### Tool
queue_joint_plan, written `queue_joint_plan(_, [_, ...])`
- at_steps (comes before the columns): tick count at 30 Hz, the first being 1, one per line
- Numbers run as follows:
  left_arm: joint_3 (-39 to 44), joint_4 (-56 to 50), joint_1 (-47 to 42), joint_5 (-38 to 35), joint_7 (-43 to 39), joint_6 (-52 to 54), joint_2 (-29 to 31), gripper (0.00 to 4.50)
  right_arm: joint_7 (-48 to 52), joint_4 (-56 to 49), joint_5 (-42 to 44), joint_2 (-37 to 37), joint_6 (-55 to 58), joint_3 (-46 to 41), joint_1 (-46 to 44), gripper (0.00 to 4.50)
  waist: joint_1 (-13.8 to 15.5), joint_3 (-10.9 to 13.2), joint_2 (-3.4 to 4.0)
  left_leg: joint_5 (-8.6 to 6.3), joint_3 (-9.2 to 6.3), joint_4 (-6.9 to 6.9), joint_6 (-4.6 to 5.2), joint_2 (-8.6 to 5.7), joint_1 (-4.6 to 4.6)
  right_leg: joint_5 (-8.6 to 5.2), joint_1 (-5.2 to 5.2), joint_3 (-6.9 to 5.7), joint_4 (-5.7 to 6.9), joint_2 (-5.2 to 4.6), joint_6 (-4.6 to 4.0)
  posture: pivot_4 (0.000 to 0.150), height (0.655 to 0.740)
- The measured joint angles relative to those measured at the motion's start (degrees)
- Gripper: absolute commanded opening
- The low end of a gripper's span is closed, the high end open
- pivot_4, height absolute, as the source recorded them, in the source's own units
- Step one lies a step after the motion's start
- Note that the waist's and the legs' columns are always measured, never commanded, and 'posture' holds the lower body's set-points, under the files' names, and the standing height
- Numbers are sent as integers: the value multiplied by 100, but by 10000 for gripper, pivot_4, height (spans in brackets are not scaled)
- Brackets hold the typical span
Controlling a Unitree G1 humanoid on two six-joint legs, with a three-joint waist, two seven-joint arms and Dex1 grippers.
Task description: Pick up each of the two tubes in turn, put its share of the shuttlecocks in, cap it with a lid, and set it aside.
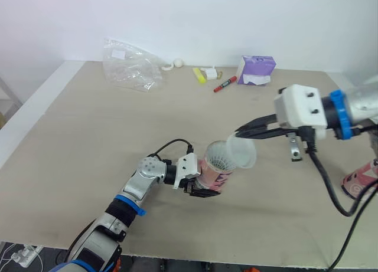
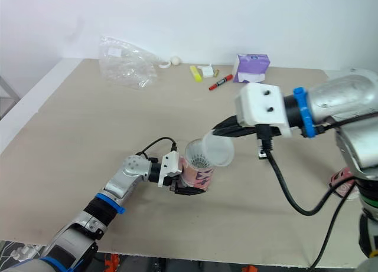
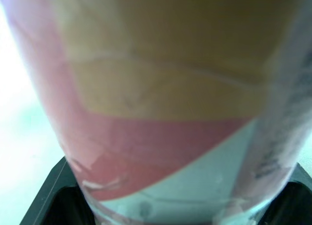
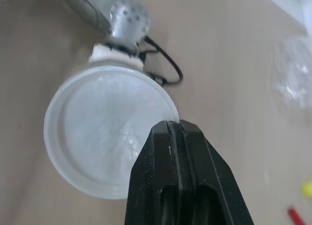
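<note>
In the left eye view, a pink tube (image 1: 214,173) is seen clamped across its lower body by the left end effector (image 1: 204,188), tilted low over the counter (image 1: 88,142) with its open mouth turned towards the right arm. White shuttlecocks (image 1: 220,160) are visible inside the mouth. A translucent lid (image 1: 244,152) is pinched by its rim in the right end effector (image 1: 240,132), whose tips are drawn tightly together, and is held just at the tube's mouth, partly overlapping it. A second pink tube (image 1: 359,183) is seen at the counter's right edge, well apart from the first. Along the far edge a clear plastic bag (image 1: 130,65), a red marker (image 1: 224,84) and a purple pack (image 1: 256,70) are laid. In the left wrist view, the tube's pink and yellow wall is seen pressed between the two black fingers (image 3: 51,198). In the right wrist view, the closed fingertips (image 4: 161,152) are seen meeting on the lid's rim, with the lid's round face towards the camera and the counter beyond.
</note>
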Motion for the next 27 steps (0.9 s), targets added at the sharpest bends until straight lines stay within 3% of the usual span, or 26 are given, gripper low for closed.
queue_joint_plan(5, [24, -15, 22, 1, 49, 25, 12, 32254, 131, 311, -452, 447, -236, 568, -344, 891, -12, -1, 2, 3, 11, 2, 5, 2, 1, 10, -5, -2, 3, -3, -2, 1500, 7400])
queue_joint_plan(27, [15, -74, 72, 2, 129, 26, 29, 32254, 258, 186, -719, 686, -284, 583, -341, 891, -14, -2, 3, 3, 15, 5, 5, 3, 1, 15, -6, 1, 4, -4, -1, 1500, 7400])
